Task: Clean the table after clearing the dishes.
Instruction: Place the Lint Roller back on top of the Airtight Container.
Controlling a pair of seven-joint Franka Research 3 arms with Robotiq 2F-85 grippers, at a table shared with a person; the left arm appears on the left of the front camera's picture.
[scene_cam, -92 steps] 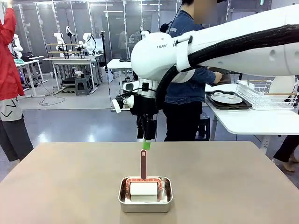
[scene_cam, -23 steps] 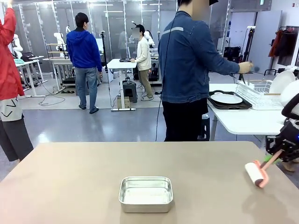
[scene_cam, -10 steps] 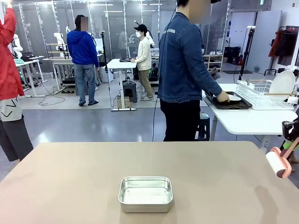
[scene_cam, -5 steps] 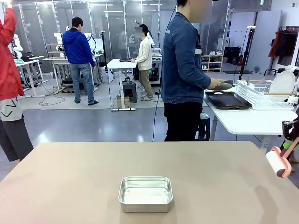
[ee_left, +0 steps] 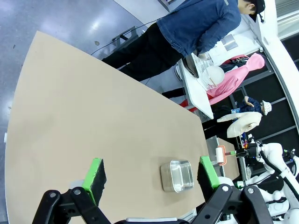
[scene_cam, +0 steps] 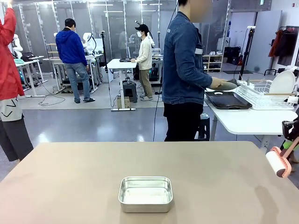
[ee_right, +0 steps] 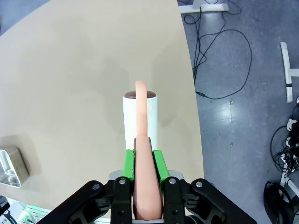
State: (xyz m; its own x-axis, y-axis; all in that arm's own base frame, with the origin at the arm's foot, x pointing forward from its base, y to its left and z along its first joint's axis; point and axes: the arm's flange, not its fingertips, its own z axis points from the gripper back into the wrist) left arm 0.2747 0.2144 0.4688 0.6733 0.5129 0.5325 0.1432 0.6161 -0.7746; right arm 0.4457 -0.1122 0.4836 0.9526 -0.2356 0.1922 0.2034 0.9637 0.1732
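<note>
Since a moment ago hardly anything on the robot's side has shifted: the roller at the right edge hangs where it did, while the person in the denim jacket [scene_cam: 187, 70] has gone on handling something over the dark tray [scene_cam: 229, 100] on the white side table [scene_cam: 247, 122].

Starting at the left, the left gripper [ee_left: 152, 173] is held high above the table [scene_cam: 70, 182] with its jaws spread wide and nothing between them. The table top is a plain matte beige-brown, and from here I see no crumbs or stains on it. In the middle, near the robot's edge, sits a small steel pan [scene_cam: 145, 193], which looks empty.

Further right, beyond the table, the dishes look cleared: a white plate [scene_cam: 282, 83] stands in the wire rack [scene_cam: 261, 95] next to that dark tray.

At the far right, the right gripper [ee_right: 144, 163] is clamped tight on the salmon-pink handle of a lint roller [scene_cam: 276, 163], whose white roll hangs just over the table's right edge. So I'd judge that clearing is done and the rolling is under way or about to resume; most of the surface appears yet to be covered.
</note>
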